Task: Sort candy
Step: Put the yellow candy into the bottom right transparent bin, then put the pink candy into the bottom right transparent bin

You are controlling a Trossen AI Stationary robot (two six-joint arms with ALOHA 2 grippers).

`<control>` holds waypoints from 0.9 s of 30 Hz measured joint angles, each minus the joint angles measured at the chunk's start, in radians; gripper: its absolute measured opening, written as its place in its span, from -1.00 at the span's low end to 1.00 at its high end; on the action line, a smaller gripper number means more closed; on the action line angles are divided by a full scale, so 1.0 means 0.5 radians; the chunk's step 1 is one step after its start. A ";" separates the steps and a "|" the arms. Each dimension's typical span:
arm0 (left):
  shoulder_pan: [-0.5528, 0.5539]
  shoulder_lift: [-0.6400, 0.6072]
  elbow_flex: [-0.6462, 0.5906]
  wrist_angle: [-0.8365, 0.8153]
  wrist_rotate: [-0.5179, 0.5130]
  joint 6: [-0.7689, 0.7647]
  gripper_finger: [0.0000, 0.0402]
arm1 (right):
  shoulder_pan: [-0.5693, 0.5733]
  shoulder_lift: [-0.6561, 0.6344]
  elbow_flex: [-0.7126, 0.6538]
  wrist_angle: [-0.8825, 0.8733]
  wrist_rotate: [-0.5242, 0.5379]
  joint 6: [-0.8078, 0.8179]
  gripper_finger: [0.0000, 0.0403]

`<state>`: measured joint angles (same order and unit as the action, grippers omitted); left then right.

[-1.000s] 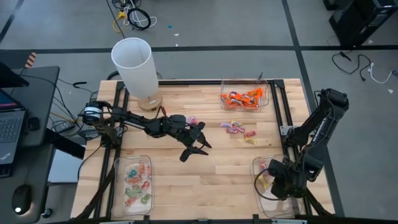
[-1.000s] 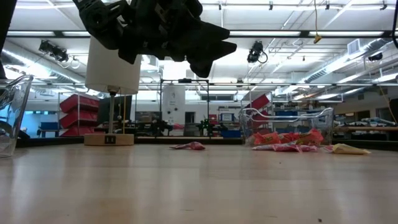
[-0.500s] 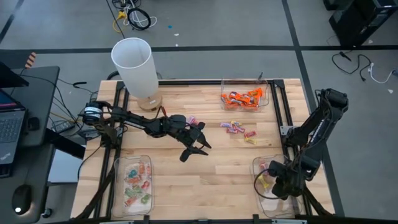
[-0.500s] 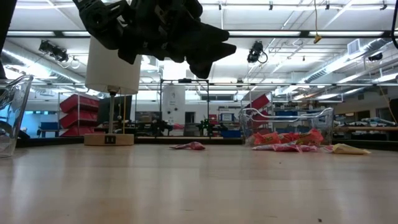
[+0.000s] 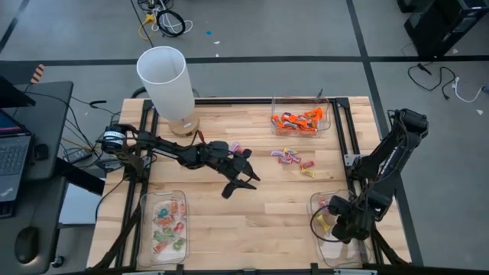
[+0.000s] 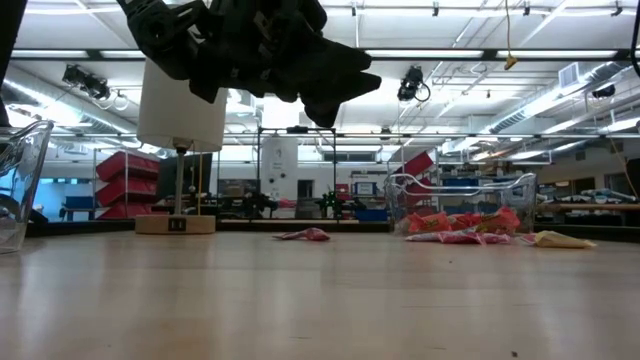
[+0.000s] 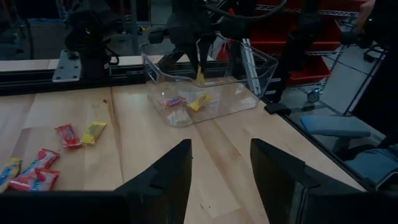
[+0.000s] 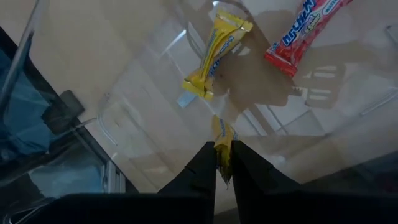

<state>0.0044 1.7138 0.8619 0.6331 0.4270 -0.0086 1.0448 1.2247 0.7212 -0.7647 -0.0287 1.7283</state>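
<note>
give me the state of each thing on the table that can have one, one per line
left gripper: open, empty, above mid-table
right gripper: over the near-right tray, yellow candy between its fingers
near-right tray: holds a few candies
near-left tray: part filled with candies
far tray: holds orange candies
loose candies: unsorted on the wood

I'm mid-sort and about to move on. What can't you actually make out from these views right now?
- Right gripper, right wrist view: a yellow candy sits between the fingertips; held or already let go is unclear.
- High view: the right arm covers part of the right tray.
- Left tray, high view: its candies are too small to count.
- Low view: the left gripper is dark; its fingers cannot be told apart.
</note>
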 joint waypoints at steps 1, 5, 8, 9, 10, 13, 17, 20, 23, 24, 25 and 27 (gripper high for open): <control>0.000 0.000 0.000 -0.001 -0.011 0.000 -0.17 | -0.003 0.000 0.000 0.000 0.003 0.000 -0.81; 0.000 0.000 0.000 -0.001 -0.014 -0.005 -0.17 | -0.004 0.000 0.000 -0.001 0.006 0.014 -0.80; 0.000 0.000 0.000 -0.001 -0.021 -0.006 -0.17 | -0.004 0.000 0.000 -0.011 0.006 0.047 -0.75; 0.000 0.000 0.000 -0.001 -0.021 -0.007 -0.17 | -0.004 0.000 0.000 -0.015 0.006 0.053 -0.72; 0.000 0.000 0.000 -0.001 -0.022 -0.007 -0.17 | -0.004 0.000 0.000 -0.017 0.007 0.057 -0.69; 0.000 0.000 0.000 -0.001 -0.021 -0.007 -0.17 | -0.004 0.000 0.000 -0.015 0.007 0.067 -0.58; 0.000 0.000 0.000 -0.001 -0.021 -0.008 -0.17 | -0.004 -0.001 0.029 -0.009 0.007 0.058 -0.44; 0.000 0.000 0.000 0.000 -0.029 -0.033 -0.17 | -0.021 -0.020 0.089 -0.033 -0.010 0.097 -0.39; 0.000 0.000 0.000 0.000 -0.093 -0.156 -0.17 | -0.041 -0.027 0.159 -0.089 -0.022 0.103 -0.38; 0.000 0.000 0.000 0.000 -0.109 -0.191 -0.17 | -0.049 -0.029 0.188 -0.126 -0.022 0.103 -0.38; 0.000 0.000 0.000 -0.001 -0.136 -0.220 -0.17 | -0.056 -0.030 0.213 -0.169 -0.027 0.098 -0.38; 0.000 0.000 0.000 -0.018 -0.159 -0.271 -0.17 | -0.071 -0.030 0.255 -0.245 -0.024 0.070 -0.39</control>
<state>0.0044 1.7138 0.8619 0.6242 0.3475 -0.1440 1.0093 1.2098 0.8489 -0.8873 -0.0408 1.7632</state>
